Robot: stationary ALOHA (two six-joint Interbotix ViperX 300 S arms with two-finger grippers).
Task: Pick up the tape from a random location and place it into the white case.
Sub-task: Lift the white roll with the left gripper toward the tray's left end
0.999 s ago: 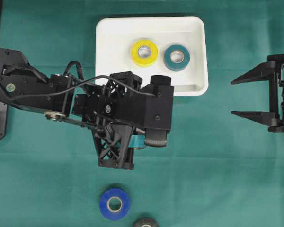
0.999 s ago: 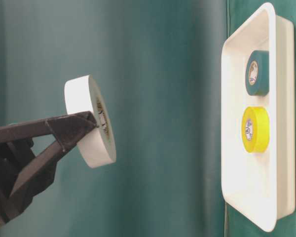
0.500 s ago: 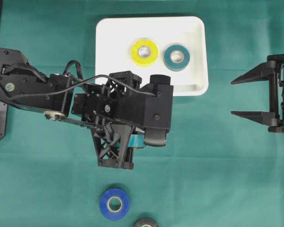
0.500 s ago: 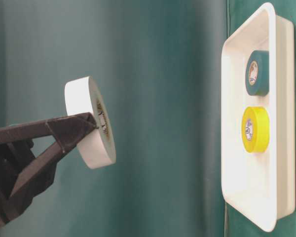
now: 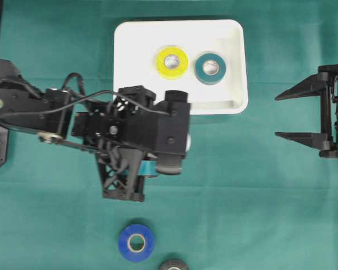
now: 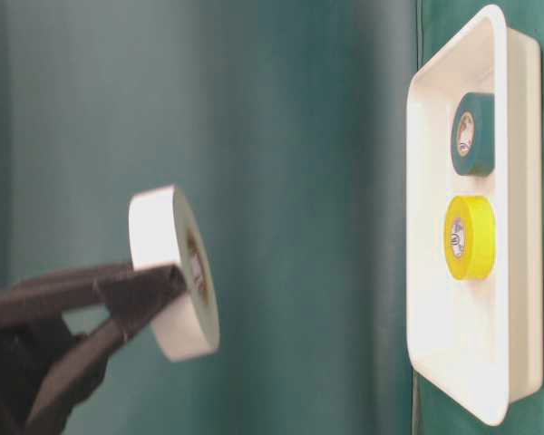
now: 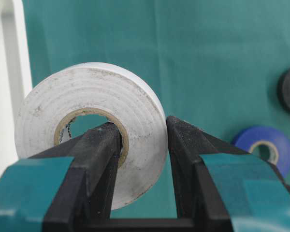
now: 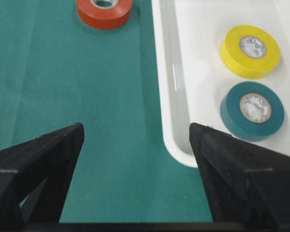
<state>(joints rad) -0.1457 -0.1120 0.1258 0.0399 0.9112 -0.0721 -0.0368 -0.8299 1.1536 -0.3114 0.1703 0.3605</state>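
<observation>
My left claw (image 7: 142,150) stays clamped through the white tape (image 7: 89,123): one finger in the core, one outside. Roll has drifted left, clear of the bench (image 5: 259,197), short of the white case (image 5: 129,62). Right claw (image 5: 281,115) gapes, holding nothing.

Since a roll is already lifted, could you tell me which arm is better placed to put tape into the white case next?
Left. The left gripper is shut on the white tape, held off the table near the white case. The right gripper is open, empty and off to the side.
</observation>
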